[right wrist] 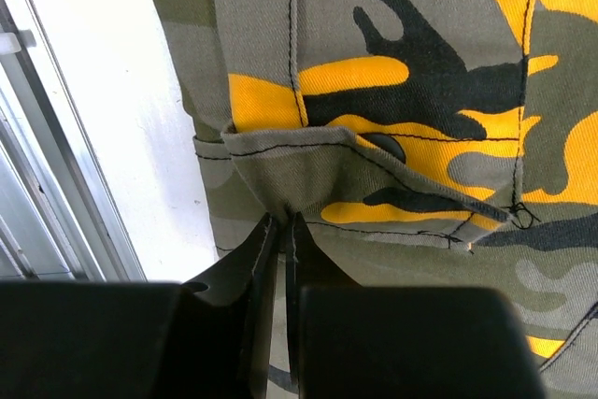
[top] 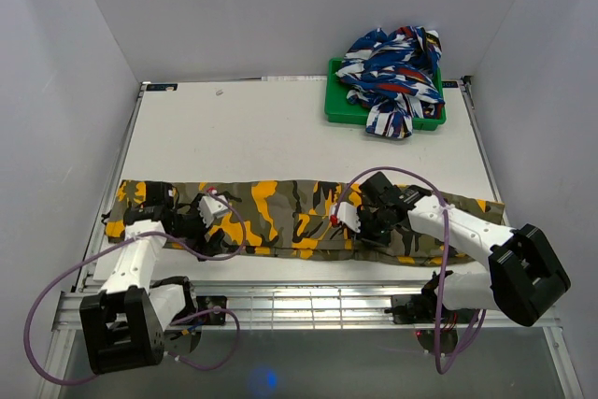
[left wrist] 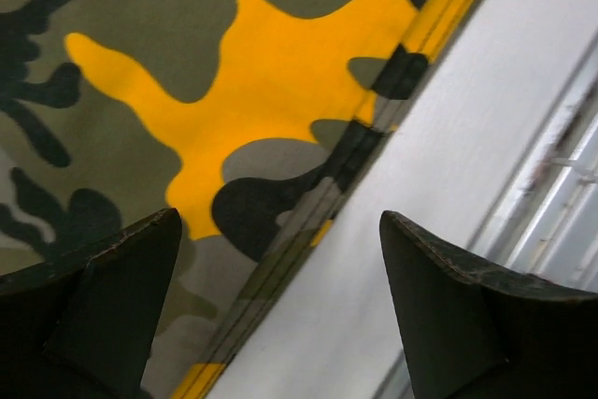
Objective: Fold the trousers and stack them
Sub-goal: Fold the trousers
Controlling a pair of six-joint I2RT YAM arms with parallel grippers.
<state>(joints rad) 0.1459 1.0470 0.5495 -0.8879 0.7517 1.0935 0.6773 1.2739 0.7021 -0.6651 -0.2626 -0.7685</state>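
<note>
Top view: the trousers (top: 280,212) were laid out in one long strip across the near side of the tabletop (top: 280,128), with the left hand (top: 213,231) and right hand (top: 350,238) both low over the near edge. A green tray (top: 336,109) at the far right held a blue patterned cloth heap (top: 392,72).

Left wrist: the left hand (left wrist: 280,221) was spread wide (nothing between the fingers), over the trousers' (left wrist: 262,100) hem and the bare tabletop (left wrist: 448,184).

Right wrist: the right hand (right wrist: 280,221) was pressed together, pinching a raised fold of the trousers (right wrist: 420,91) beside the tabletop (right wrist: 112,91).
</note>
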